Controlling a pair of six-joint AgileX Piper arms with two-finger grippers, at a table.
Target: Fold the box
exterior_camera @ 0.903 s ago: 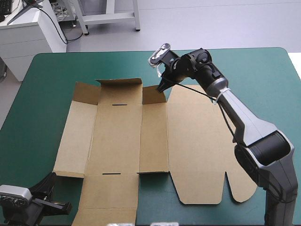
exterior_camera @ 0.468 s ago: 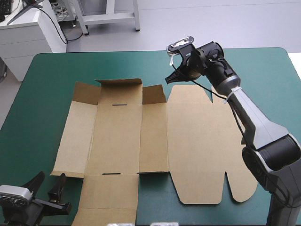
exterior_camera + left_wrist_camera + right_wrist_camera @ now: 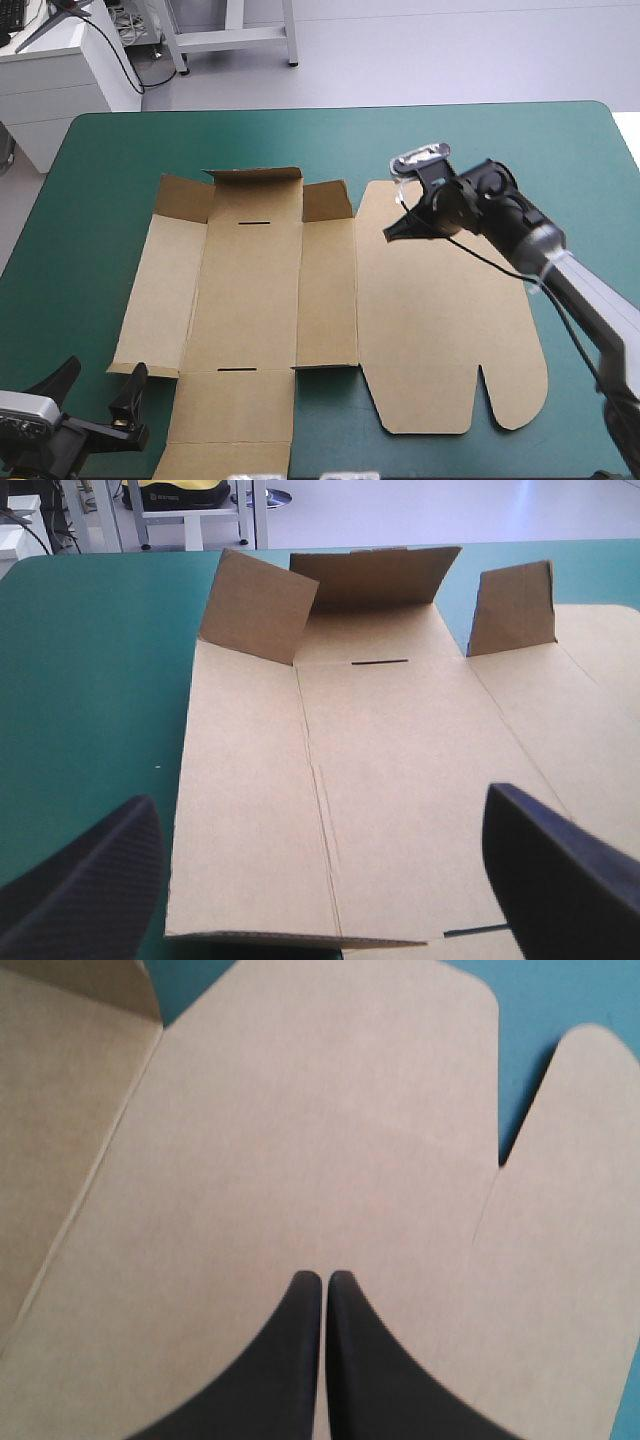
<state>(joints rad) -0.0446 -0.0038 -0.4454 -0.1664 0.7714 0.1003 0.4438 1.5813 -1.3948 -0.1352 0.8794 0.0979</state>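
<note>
The brown box [image 3: 330, 300] lies as a cut sheet on the teal-green cover, mostly flat. Three flaps at its far edge stand raised [image 3: 375, 575]. Its wide lid panel [image 3: 300, 1130] with two rounded tabs lies flat on the right side. My left gripper [image 3: 97, 385] is open at the sheet's near left corner, just off the board. In the left wrist view the box [image 3: 380, 710] stretches ahead of my open left gripper [image 3: 318, 798]. My right gripper [image 3: 390, 233] is shut and holds nothing. It hovers over the far part of the lid panel, its tip [image 3: 325, 1278] pointing steeply down at it.
Teal-green cover [image 3: 90, 200] shows in a wide band left of the box and along the table's far edge [image 3: 340, 107]. The sheet's near flap reaches the table's front edge. A white cabinet [image 3: 60, 80] stands beyond the far left corner.
My left gripper has gone from shut to open at the near left corner. My right arm left the far raised flap and swung back right over the lid panel, its fingers now shut.
</note>
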